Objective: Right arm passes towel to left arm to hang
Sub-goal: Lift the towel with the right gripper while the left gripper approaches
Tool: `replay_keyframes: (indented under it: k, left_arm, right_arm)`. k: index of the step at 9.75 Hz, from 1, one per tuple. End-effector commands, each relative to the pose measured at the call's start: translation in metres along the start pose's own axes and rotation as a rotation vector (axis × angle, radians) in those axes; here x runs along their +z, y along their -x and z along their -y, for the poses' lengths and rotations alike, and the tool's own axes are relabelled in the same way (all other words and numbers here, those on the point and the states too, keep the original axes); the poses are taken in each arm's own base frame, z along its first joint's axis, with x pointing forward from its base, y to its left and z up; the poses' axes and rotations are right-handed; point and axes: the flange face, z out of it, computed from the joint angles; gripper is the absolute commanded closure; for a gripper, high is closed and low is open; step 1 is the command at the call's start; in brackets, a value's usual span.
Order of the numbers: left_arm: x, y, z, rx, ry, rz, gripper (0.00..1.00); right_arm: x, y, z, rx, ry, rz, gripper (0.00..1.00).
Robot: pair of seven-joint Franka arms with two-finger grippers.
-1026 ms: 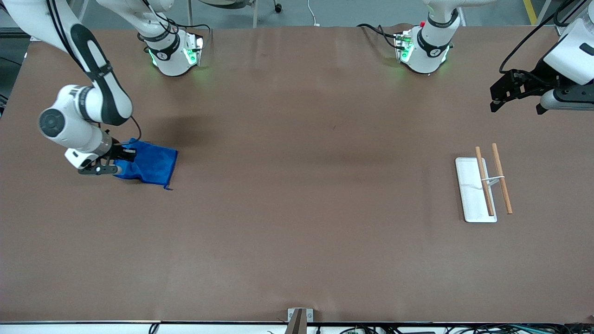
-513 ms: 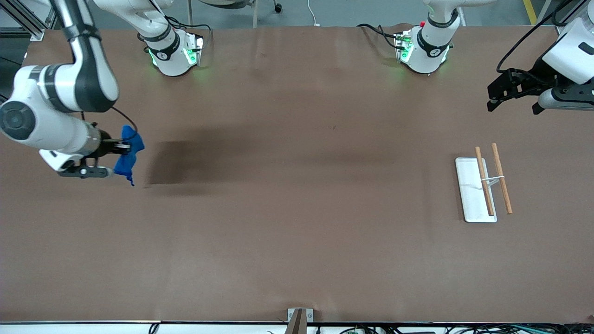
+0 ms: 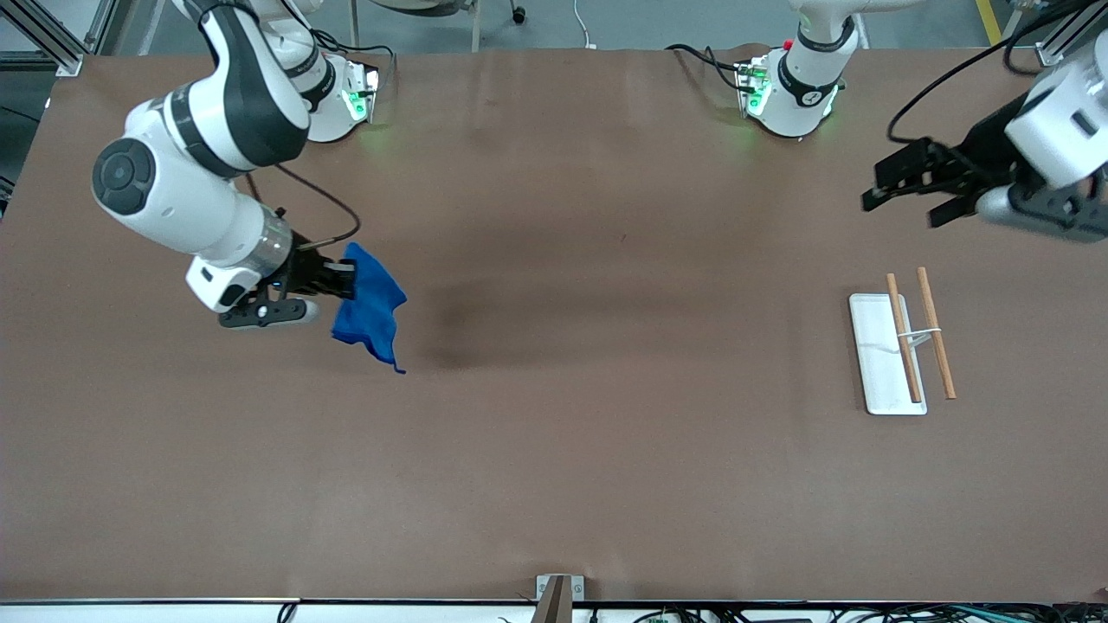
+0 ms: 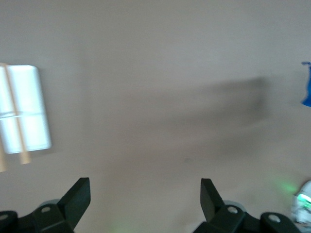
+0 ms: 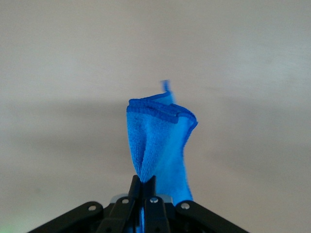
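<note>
Towel [image 3: 370, 303], soft blue cloth, hangs bunched, folded.

Left wrist view: the towel [image 4: 307, 92] is cut off by the frame edge, only a blue sliver showing; the white tray [image 4: 25, 108] is blurred and partly cropped. Right wrist view: the right pincer [image 5: 144, 183] hides the towel's pinched edge; its loop is blurred.

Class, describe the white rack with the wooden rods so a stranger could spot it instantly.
On the brown table, look toward the left arm's end. There lies a flat white rectangular rack with two slim wooden rods across it. It is the only white thing lying on the table.
</note>
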Motion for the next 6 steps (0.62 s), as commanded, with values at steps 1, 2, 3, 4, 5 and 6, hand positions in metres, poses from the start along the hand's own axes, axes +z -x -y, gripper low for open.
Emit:
replay_keyframes:
  k: [1, 2, 3, 4, 5, 6]
  left_arm:
    - [0.05, -0.033, 0.012, -0.017, 0.145, 0.045, 0.0]
    - [0.075, -0.049, 0.019, -0.004, 0.236, 0.035, 0.0]
    - [0.103, -0.066, 0.028, 0.006, 0.366, 0.018, 0.0]
    - [0.132, -0.08, 0.041, -0.002, 0.513, 0.027, 0.0]
    - [0.164, -0.088, 0.045, -0.029, 0.658, 0.046, 0.0]
    - [0.198, -0.092, 0.046, -0.07, 0.788, 0.07, 0.0]
  right_arm:
    - [0.003, 0.001, 0.053, 0.033, -0.195, -0.052, 1.0]
    - [0.006, 0.006, 0.082, 0.043, -0.281, -0.071, 1.0]
    - [0.014, 0.009, 0.105, 0.083, -0.378, -0.082, 1.0]
    - [0.025, 0.015, 0.131, 0.126, -0.474, -0.089, 1.0]
    - [0.035, 0.019, 0.153, 0.171, -0.555, -0.09, 1.0]
    - [0.032, 0.019, 0.172, 0.194, -0.623, -0.068, 1.0]
